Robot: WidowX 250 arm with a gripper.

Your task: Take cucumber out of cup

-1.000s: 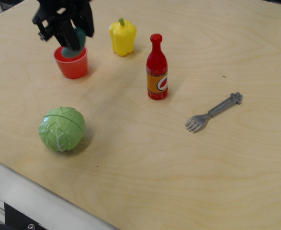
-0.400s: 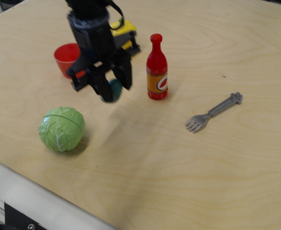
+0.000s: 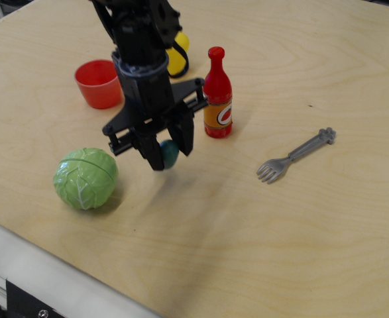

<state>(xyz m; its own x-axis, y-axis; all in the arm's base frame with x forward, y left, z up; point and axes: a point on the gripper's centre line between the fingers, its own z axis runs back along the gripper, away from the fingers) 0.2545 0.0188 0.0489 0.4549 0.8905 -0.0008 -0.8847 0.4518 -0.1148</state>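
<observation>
The red cup [image 3: 99, 82] stands upright at the back left of the table and looks empty. My black gripper [image 3: 168, 153] is well to the right and in front of it, between the cabbage and the bottle, low over the wood. It is shut on the dark teal-green cucumber [image 3: 169, 153], which shows between the fingers [image 3: 153, 154]. I cannot tell whether the cucumber touches the table.
A light-green cabbage [image 3: 85, 177] lies left of the gripper. A red bottle with an orange label [image 3: 217, 95] stands just right of it. A yellow pepper [image 3: 177, 54] is partly hidden behind the arm. A grey fork [image 3: 295, 156] lies at the right.
The gripper lifted the cucumber out of the cup, carried it right and toward the front, and now holds it lower, between the cabbage and the bottle. The cup is left empty.
</observation>
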